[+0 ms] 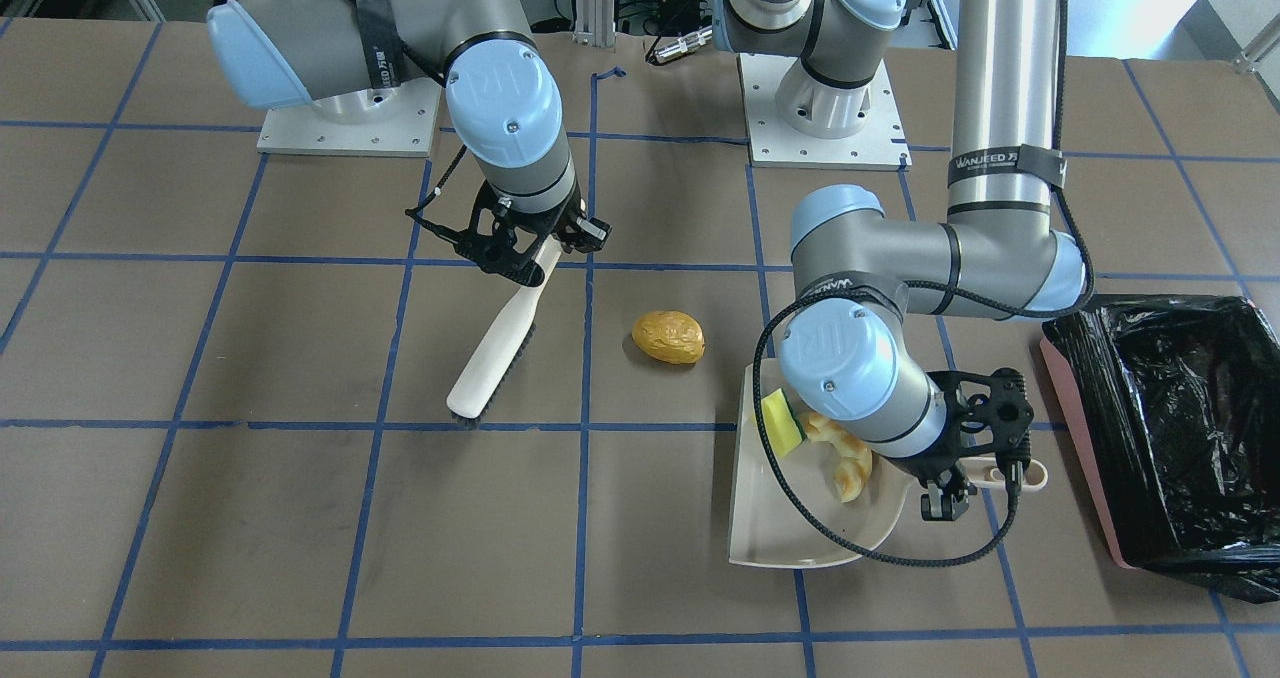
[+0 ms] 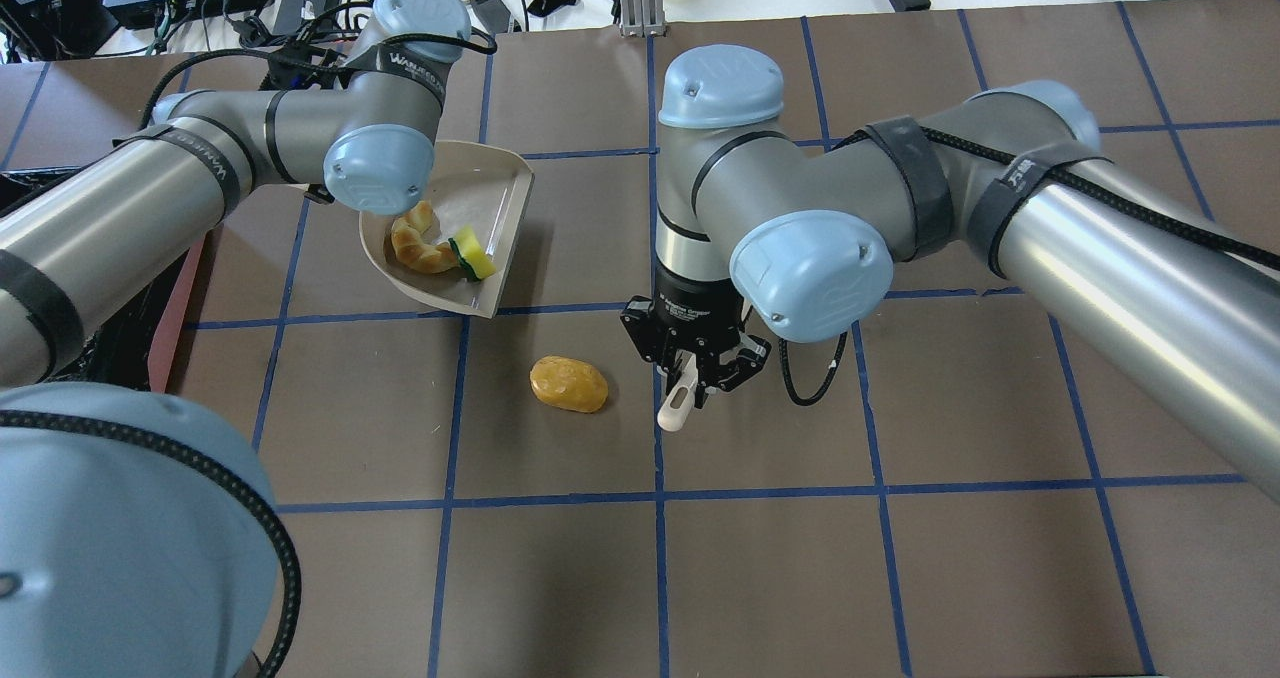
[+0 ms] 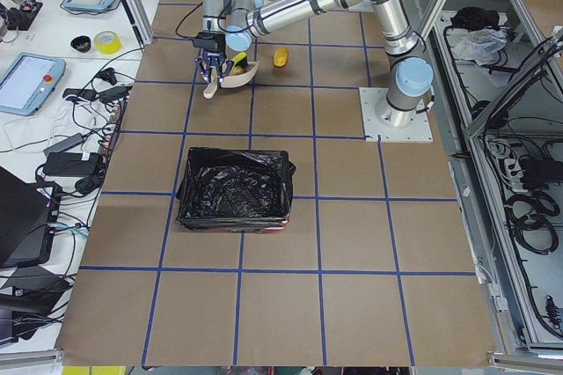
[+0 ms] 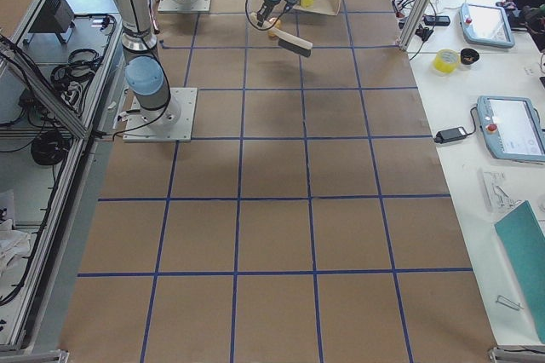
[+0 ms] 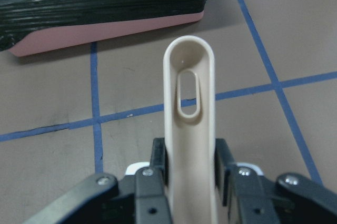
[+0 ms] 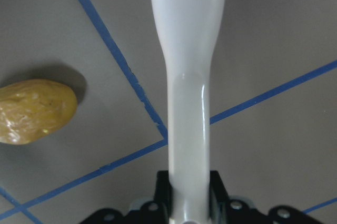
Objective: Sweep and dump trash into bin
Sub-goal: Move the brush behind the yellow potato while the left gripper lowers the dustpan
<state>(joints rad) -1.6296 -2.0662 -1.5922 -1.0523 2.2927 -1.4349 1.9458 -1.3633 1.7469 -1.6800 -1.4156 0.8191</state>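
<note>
Bright even overhead light; soft shadows; glare on bin [image 1: 1092, 390]; wrist views blurry

arms: silver tubes | pale-blue joint caps (screwed) | black braided cables

In the front-facing view the bin [image 1: 1110, 418] is cut off by the right edge, and parts of the dustpan [image 1: 790, 518], the yellow sponge block [image 1: 779, 420] and the curved peel piece [image 1: 848, 463] are covered by the left arm [image 1: 850, 358]. From overhead the bin is mostly hidden behind that arm, and only the handle tip of the brush [image 2: 677, 408] is seen below the right pincer [image 2: 697, 373]. In the right wrist view the brush head is cut off at the top and the golden-brown lump [image 6: 34, 111] at the left.
</note>
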